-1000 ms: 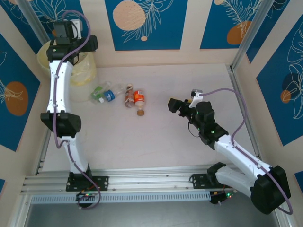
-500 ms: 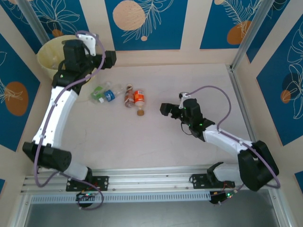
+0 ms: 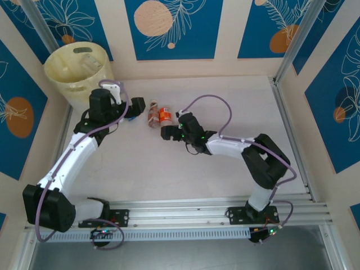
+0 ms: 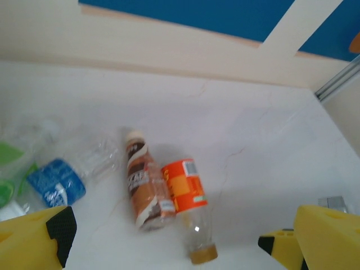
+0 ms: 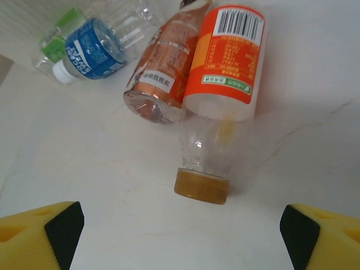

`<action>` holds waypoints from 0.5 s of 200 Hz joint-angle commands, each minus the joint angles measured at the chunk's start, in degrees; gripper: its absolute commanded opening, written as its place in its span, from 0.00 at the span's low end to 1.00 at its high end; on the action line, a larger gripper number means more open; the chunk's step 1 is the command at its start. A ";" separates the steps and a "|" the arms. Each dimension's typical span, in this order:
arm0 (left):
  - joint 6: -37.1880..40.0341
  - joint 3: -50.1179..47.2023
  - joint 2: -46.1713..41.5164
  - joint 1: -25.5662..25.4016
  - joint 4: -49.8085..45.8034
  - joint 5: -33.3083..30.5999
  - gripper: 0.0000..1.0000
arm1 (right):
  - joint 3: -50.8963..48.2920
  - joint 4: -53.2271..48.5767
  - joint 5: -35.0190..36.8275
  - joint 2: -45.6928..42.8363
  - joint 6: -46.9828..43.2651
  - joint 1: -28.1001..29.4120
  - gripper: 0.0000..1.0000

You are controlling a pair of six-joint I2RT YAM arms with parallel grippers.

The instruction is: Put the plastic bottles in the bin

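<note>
The pale yellow bin stands in the far left corner. A brown-labelled bottle and an orange-labelled bottle lie side by side on the table. In the right wrist view the orange bottle points its amber cap at my open right gripper, a short way off, beside the brown bottle. A blue-labelled bottle lies further left. My left gripper is open and empty just short of the brown bottle and orange bottle, with the blue bottle to its left.
A green-labelled crushed bottle lies at the far left of the pile. In the top view my left gripper and right gripper flank the pile closely. A metal post stands at the far right corner.
The left arm swung down from over the bin to the left side of the bottles. The right arm reached left across the table up to the orange bottle's cap.
</note>
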 commanded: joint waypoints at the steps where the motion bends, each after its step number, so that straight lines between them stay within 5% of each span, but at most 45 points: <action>1: -1.72 -2.67 -3.23 -0.46 2.39 -2.75 1.00 | 3.22 -3.76 6.28 3.40 2.47 1.54 0.87; 100: -1.11 -4.12 -1.93 -0.44 2.79 -2.65 1.00 | 18.23 -17.19 10.73 17.42 0.20 2.94 0.76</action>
